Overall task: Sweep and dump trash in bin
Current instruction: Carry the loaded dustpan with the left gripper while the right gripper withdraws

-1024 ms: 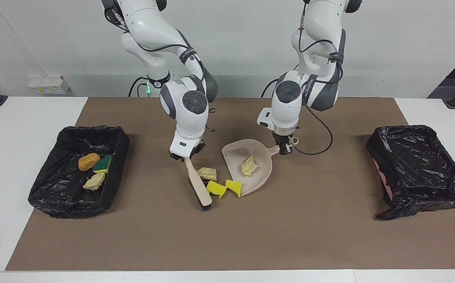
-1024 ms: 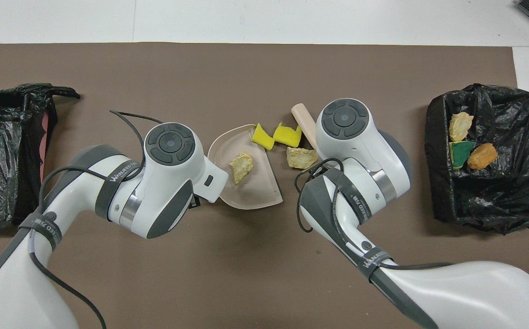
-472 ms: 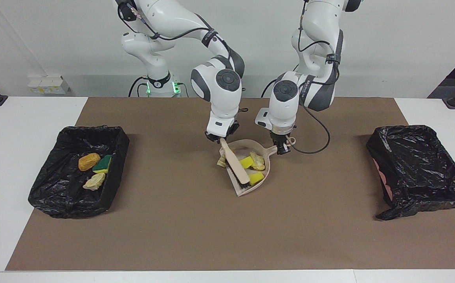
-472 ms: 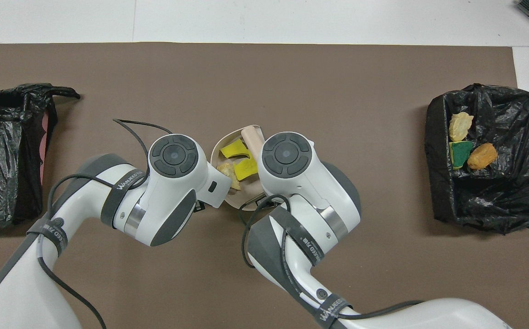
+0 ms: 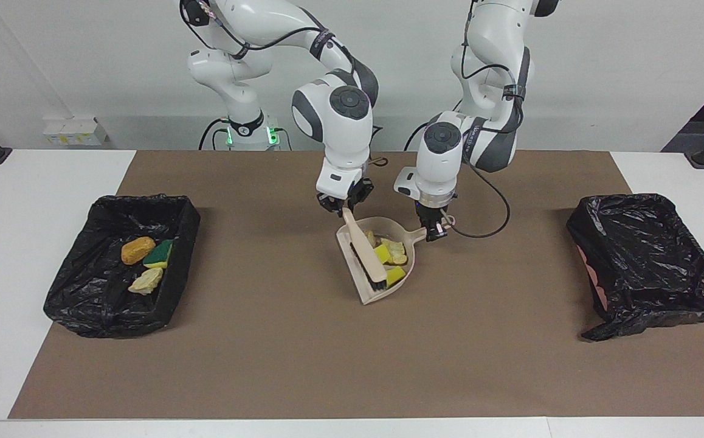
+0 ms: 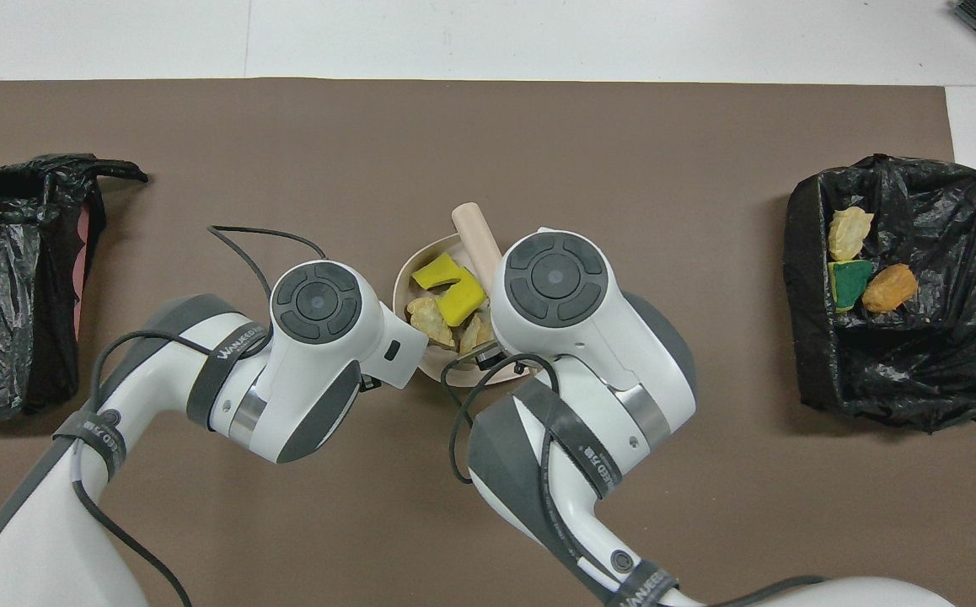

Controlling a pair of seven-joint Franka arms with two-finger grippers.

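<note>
Facing view, read across from the 9 o'clock edge. Black-lined bin point(image 5: 122, 264) at the right arm's end of the table held three scraps point(image 5: 144, 261): an orange-brown lump, a green-topped yellow sponge and a pale beige lump, all well apart from both claws. Mid-mat, right gripper point(image 5: 345, 207) was pinched shut on the handle tip of the beige brush point(image 5: 364, 250); the brush ran from the claw toward 5 o'clock, its dark bristle end down inside the pan. Dustpan point(image 5: 371, 291) sat with its open lip toward 8 o'clock and its stub handle toward 2 o'clock. The rest of the trash point(image 5: 388, 254) lay in the pan: two yellow sponge pieces and pale beige lumps, bunched just beside the brush on its 3 o'clock side, at roughly 5 o'clock from the right claw and 8 o'clock from the left one, touching neither. Left gripper point(image 5: 436, 231) was clamped shut on the dustpan handle, arm coming straight down onto it. Second black-lined bin point(image 5: 650, 261) at the left arm's end showed no scraps. Overhead view matched: the pan load point(image 6: 446, 302) sat between the two wrist housings, brush handle poking out at 12 o'clock, both claws hidden under the wrists.
</note>
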